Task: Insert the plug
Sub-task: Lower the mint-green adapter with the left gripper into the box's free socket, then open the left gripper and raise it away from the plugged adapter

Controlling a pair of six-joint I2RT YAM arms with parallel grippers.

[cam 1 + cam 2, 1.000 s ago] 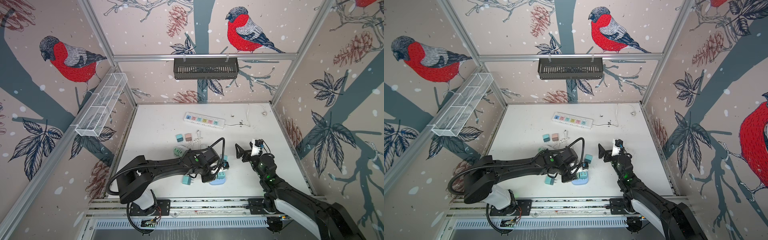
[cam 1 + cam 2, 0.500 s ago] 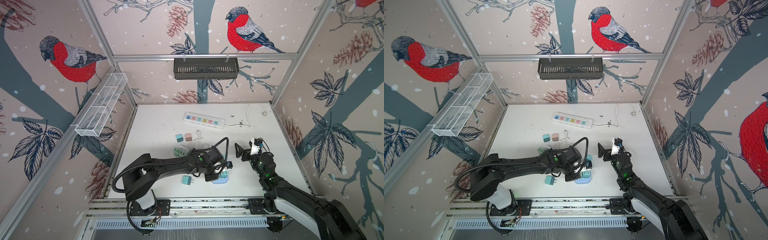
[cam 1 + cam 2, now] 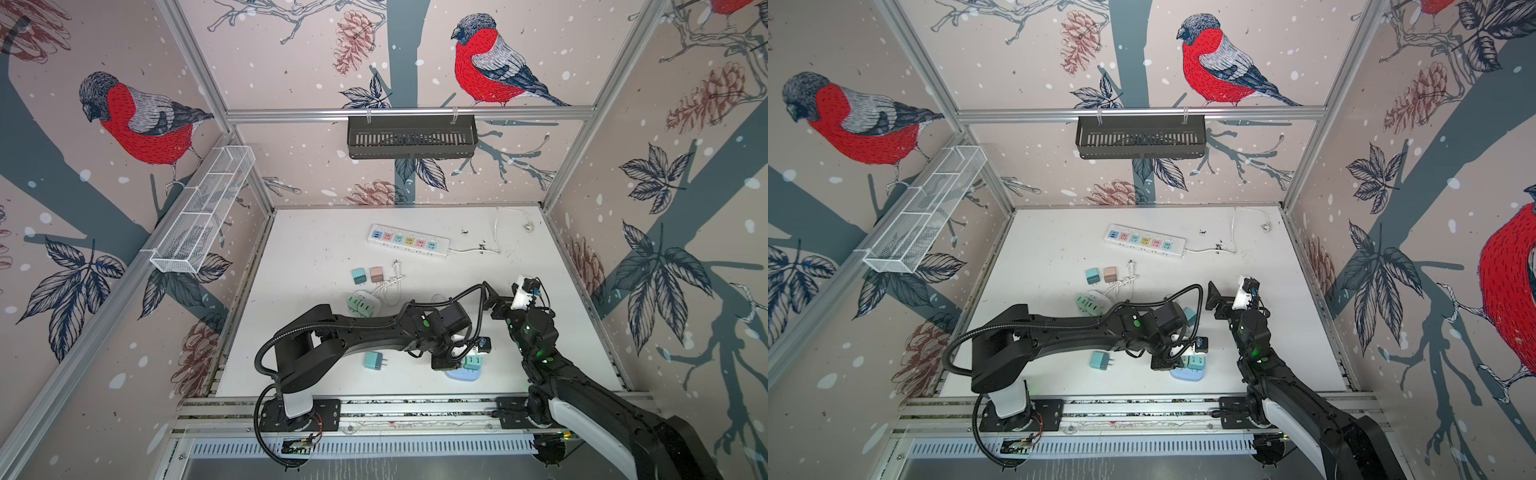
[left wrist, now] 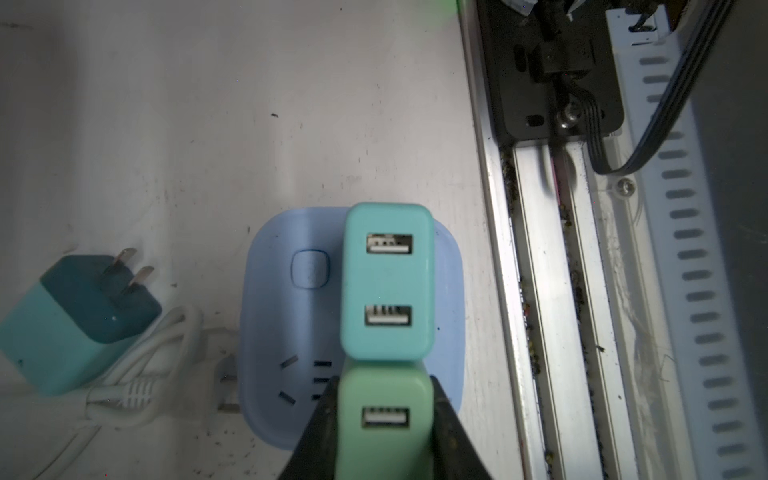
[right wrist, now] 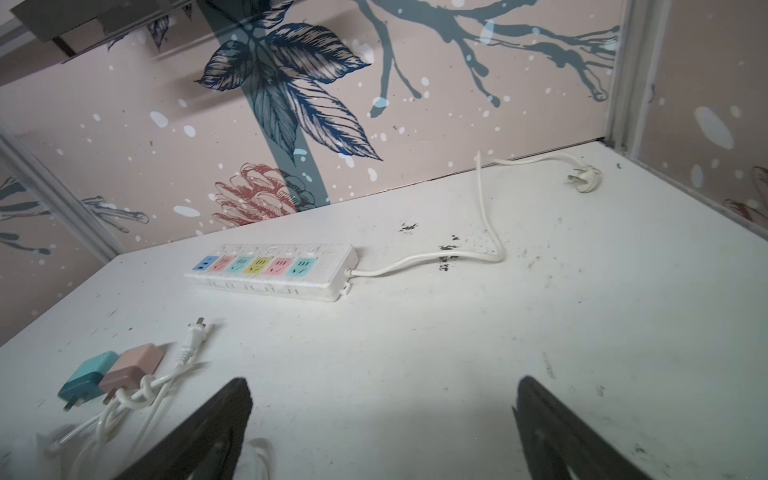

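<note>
Left gripper (image 4: 383, 384) jaws pinching the green plug (image 4: 384, 419) by its sides, plug between them over the blue socket block (image 4: 282, 332) near the table's (image 3: 316, 257) front edge, just beside a teal charger (image 4: 386, 282) standing on it, right gripper (image 5: 382, 399) jaws spread wide, empty, over the table's right side
</note>
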